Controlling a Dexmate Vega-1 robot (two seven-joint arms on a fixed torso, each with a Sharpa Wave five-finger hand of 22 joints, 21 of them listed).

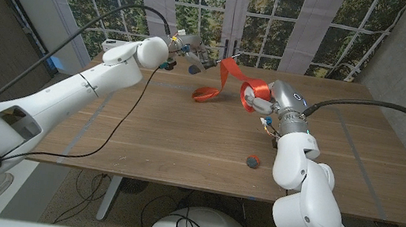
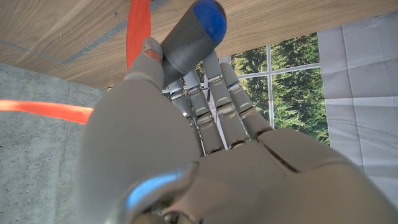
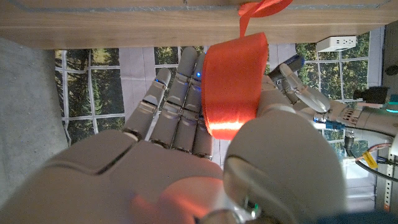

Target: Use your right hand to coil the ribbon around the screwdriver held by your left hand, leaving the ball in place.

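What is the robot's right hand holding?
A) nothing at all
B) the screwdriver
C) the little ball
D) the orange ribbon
D: the right hand grips the ribbon, which also drapes over its fingers in the right wrist view; the ball lies alone on the table, and the left hand holds the screwdriver.

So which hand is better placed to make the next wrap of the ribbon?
The right hand, probably. It already holds the ribbon, which runs from it up to the screwdriver. The left hand grips the screwdriver by its handle, so it can't wrap as well.
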